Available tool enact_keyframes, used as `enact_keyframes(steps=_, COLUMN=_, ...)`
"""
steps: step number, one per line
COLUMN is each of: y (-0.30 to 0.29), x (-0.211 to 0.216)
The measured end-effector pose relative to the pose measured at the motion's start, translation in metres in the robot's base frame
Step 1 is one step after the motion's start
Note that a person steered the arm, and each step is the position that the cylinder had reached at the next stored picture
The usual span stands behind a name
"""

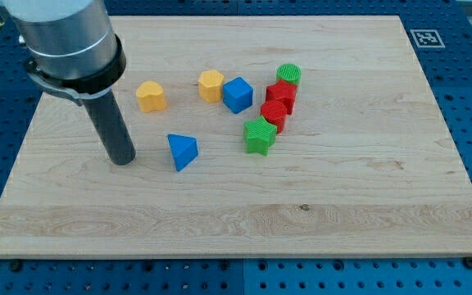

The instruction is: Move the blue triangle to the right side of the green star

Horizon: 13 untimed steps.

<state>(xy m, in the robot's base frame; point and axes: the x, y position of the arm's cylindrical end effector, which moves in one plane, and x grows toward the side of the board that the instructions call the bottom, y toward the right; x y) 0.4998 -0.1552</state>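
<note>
The blue triangle (183,151) lies lowest in the view of all the blocks, on the wooden surface (318,221), left of centre. My tip (122,161) rests on the surface just to the view's left of it, with about a block's width of wood showing between them, so they are apart. The arm carries no jaws, only the straight dark rod, so there is nothing spread or pressed together to report. To the view's right of the triangle, near but clearly separate, sits the green star (260,135), with bare wood between the 2. Touching the star's upper right is a red block (274,113), and right behind that a second red block (281,94); their exact shapes are hard to make out. At the top of this chain stands a green cylinder (288,75), touching the second red block. These 4 form a slanted line running from the star up toward the view's top right. Just left of that line a blue cube (238,94) sits above the gap between triangle and star, with a yellow block (211,85) touching its left side. A second yellow block (151,96) stands alone farther to the view's left, above the triangle and near the rod. The wood on the star's right side lies open below the red blocks.
</note>
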Motion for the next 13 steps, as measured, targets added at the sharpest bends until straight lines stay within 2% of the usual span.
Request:
enact_keyframes(steps=1, y=-0.003, x=-0.017)
enact_keyframes(steps=2, y=0.030, x=-0.018)
enact_keyframes(steps=4, y=0.048, x=0.019)
enact_keyframes(steps=7, y=0.054, x=-0.014)
enact_keyframes(steps=10, y=0.091, x=-0.018)
enact_keyframes(steps=11, y=0.091, x=-0.041)
enact_keyframes(steps=13, y=0.125, x=0.000)
